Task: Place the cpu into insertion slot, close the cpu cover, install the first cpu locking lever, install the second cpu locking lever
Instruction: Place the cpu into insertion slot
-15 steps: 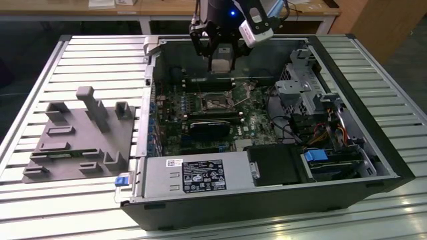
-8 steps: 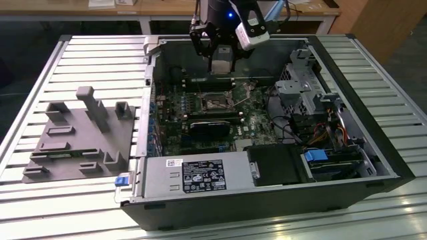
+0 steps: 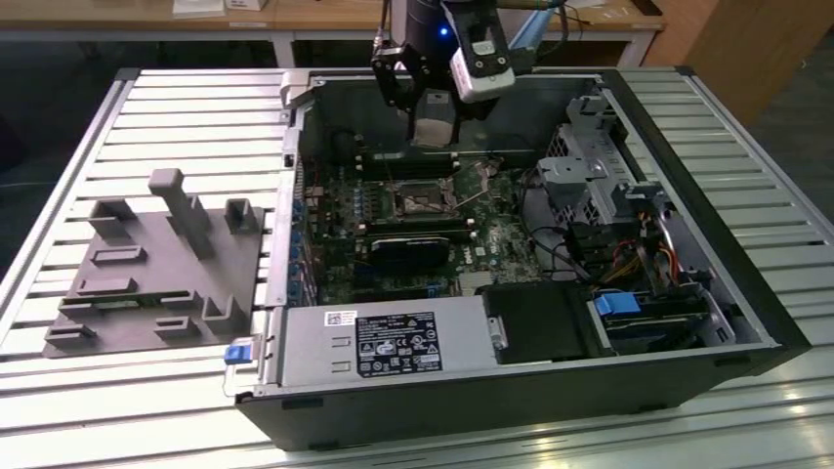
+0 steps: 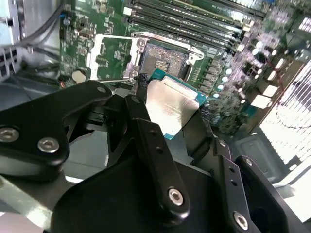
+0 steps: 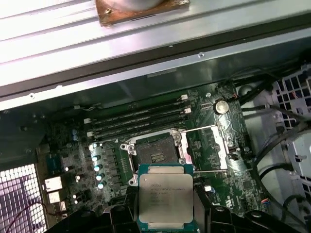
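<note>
Pincer [image 4: 172, 97] clamps cpu [image 5: 166, 196] edges, nr insertion slot [image 5: 155, 153].

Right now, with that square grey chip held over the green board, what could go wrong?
The square grey-topped chip is pinched only at its edges by the jaws, so it might slip or tilt. The dark square socket lies open and empty; a crooked or offset descent could damage its contacts. The thin silvery metal frame lies flipped open right beside the socket, and a jaw could catch it.
</note>
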`<action>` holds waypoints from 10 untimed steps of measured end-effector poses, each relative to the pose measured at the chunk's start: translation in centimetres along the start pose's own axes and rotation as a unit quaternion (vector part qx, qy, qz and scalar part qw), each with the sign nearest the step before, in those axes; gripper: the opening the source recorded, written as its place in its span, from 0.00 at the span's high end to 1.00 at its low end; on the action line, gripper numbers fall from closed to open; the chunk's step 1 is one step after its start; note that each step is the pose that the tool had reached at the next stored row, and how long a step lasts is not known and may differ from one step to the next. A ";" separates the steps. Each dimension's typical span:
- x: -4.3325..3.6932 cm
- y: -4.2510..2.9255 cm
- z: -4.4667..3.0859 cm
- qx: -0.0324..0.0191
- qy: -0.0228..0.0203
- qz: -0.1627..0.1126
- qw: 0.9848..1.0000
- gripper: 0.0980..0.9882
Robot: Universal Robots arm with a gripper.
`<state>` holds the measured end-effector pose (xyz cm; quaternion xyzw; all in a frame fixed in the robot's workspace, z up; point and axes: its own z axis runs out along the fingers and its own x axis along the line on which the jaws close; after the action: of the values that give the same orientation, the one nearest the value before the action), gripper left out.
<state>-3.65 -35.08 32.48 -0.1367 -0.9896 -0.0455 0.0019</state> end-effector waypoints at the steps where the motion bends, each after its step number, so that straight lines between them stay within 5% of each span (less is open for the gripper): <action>1: 0.00 0.00 0.04 0.000 -0.001 0.009 1.000 0.51; 6: -0.01 -0.04 0.38 -0.001 -0.005 0.054 0.999 0.51; 10: -0.01 -0.08 0.84 -0.001 -0.008 0.090 0.996 0.51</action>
<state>-3.65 -35.08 31.63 -0.2260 -0.9731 -0.0454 -0.0022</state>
